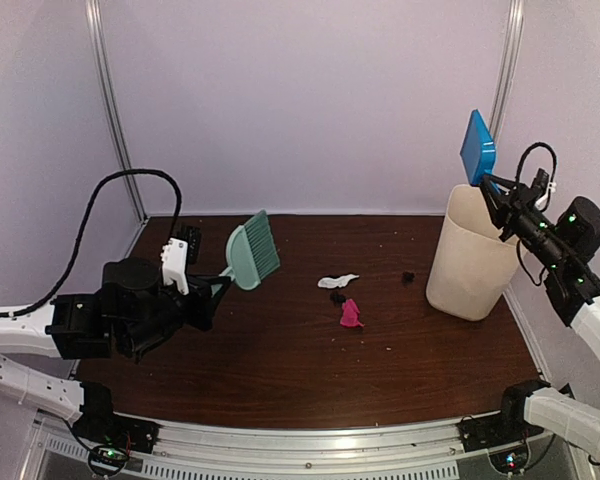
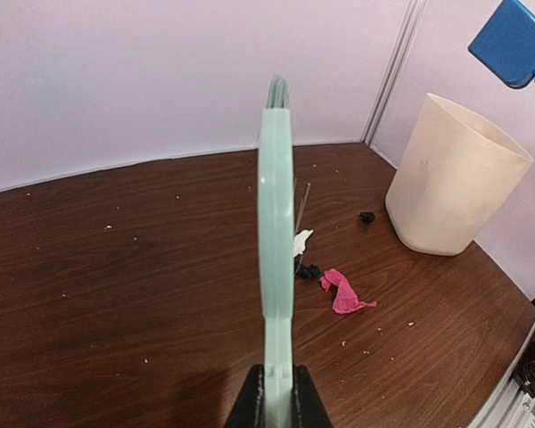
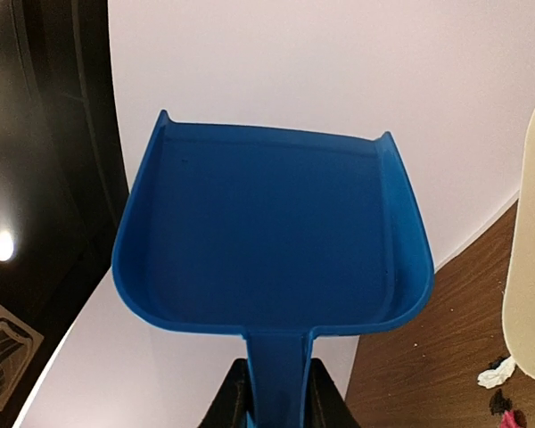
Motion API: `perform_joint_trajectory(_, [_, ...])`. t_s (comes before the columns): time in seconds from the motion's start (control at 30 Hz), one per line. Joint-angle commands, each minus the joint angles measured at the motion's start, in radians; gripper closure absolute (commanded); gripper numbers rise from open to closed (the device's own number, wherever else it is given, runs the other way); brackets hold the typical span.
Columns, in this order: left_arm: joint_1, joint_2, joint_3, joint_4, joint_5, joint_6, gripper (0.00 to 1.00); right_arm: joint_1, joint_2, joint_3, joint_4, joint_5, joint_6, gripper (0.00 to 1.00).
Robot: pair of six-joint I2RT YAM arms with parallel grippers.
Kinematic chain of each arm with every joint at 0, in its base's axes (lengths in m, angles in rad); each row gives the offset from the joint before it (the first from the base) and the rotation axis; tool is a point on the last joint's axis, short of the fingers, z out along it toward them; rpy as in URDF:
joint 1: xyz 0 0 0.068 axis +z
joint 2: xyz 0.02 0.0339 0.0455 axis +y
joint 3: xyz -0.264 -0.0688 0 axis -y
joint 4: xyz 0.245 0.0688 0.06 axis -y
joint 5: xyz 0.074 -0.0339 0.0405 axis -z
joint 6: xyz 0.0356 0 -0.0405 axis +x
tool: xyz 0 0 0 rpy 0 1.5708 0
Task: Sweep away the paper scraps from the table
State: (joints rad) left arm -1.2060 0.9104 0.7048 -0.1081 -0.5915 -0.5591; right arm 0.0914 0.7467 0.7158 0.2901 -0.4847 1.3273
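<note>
- left gripper [image 1: 214, 292]: jaws shut tight on the handle of a mint-green brush [image 1: 252, 250].
- brush: raised clear of the table [image 1: 280, 385], left of its middle, bristles uppermost and leaning toward the far edge.
- right gripper [image 1: 497, 190]: jaws only narrowly apart, clamped on the handle of a blue dustpan [image 1: 477, 147].
- dustpan: held high, above the rim of a cream bin [image 1: 470, 255], pan end uppermost.
- bin: upright by the table's right edge, toward the far right corner.
- paper scraps [image 2: 321, 267]: lying on the table around its middle, a little nearer the right edge than the left.
- cluster of three in a short line: white scrap [image 1: 337, 281] farthest back, black scrap [image 1: 337, 297] just beside it, pink scrap [image 1: 350, 314] nearest the front edge.
- second black scrap [image 1: 408, 276]: apart from the cluster, near the foot of the bin, not touching it.
- brush and dustpan: both well apart from every scrap.
</note>
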Motion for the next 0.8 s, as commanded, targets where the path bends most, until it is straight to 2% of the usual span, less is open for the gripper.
perform_joint_trajectory(0.0, [-0.002, 0.044, 0.0, 0.17, 0.091, 0.034, 1.0, 0.005, -0.002, 0.019, -0.098, -0.128, -0.19, 1.0])
perform_joint_trajectory(0.2, [-0.001, 0.203, 0.063, 0.293, 0.178, 0.04, 1.0, 0.074, -0.025, 0.068, -0.219, -0.102, -0.348, 1.0])
perform_joint_trajectory(0.5, [0.01, 0.521, 0.329, 0.314, 0.238, 0.06, 1.0, 0.136, -0.133, 0.074, -0.335, -0.026, -0.435, 1.0])
perform_joint_trajectory(0.63, [0.062, 0.667, 0.479, 0.306, 0.36, 0.05, 1.0, 0.14, -0.191, 0.074, -0.398, 0.007, -0.463, 1.0])
perform_joint_trajectory(0.77, [0.136, 0.817, 0.631, 0.294, 0.549, 0.015, 1.0, 0.14, -0.222, 0.067, -0.431, 0.006, -0.481, 1.0])
